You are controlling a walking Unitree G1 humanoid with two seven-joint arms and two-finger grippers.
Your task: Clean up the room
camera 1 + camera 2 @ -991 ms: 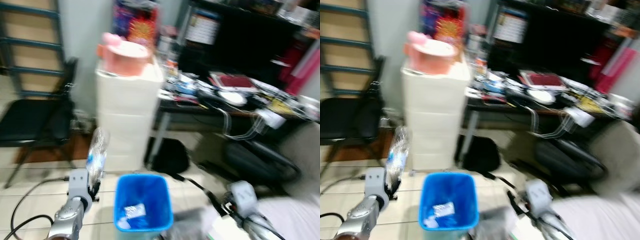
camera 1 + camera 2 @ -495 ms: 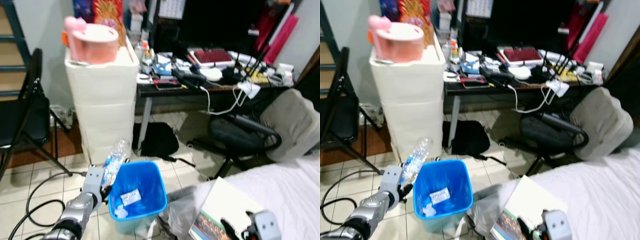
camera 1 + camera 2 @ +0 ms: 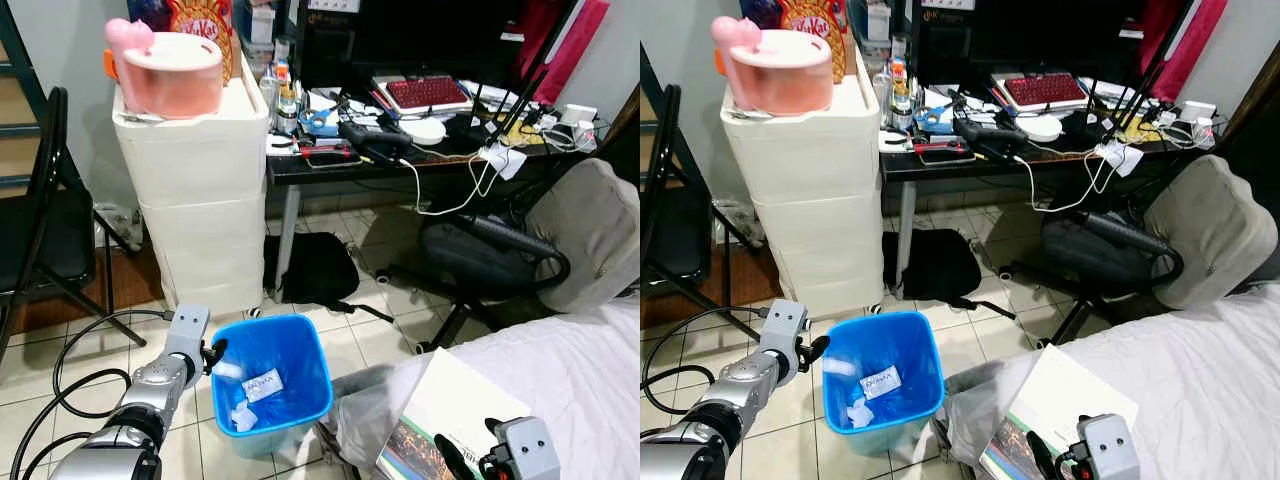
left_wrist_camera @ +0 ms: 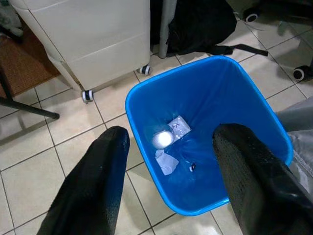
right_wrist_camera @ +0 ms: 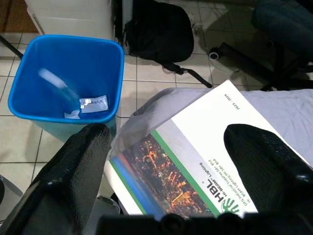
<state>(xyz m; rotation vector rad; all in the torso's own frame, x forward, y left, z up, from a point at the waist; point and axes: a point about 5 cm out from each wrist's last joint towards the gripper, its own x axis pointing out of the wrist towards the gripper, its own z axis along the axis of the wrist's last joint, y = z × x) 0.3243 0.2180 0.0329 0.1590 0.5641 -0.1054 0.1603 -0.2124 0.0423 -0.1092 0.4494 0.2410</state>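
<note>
Tiled floor, lower left: left gripper [image 4: 166, 161], fingers spread and empty, hovers above the blue plastic bin [image 4: 146, 105]; withdraw straight up, avoiding its rim.

Silver jointed left arm [image 3: 135, 415] with grey boxy wrist block, left tool [image 4: 168, 183] of two long, rounded matte-black fingers, right tool [image 5: 173, 169] likewise black-fingered behind a grey wrist block

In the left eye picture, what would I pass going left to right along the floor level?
Black chair → left gripper → blue bin → book → right gripper.
</note>
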